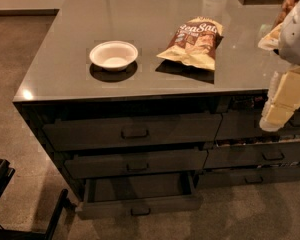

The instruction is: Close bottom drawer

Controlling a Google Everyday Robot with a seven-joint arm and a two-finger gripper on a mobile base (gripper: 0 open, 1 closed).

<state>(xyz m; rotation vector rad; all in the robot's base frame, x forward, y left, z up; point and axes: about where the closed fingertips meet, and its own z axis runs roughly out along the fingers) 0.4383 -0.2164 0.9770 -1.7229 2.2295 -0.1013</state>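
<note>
The bottom drawer (140,204) is the lowest wide drawer in the left column of the dark cabinet. It has a slim flat front with a small dark pull, stands pulled out towards me, and its dark inside shows. My gripper (273,119) is on a pale arm at the right edge. It hangs in front of the narrower right-hand drawers at a height above the countertop. It is well above and to the right of the bottom drawer and touches nothing I can see.
Two taller wide drawers (134,132) sit above it, narrower drawers (262,155) to the right. On the grey countertop (60,81) lie a white bowl (113,55) and a chip bag (194,41). A black frame (1,181) stands on the floor at lower left.
</note>
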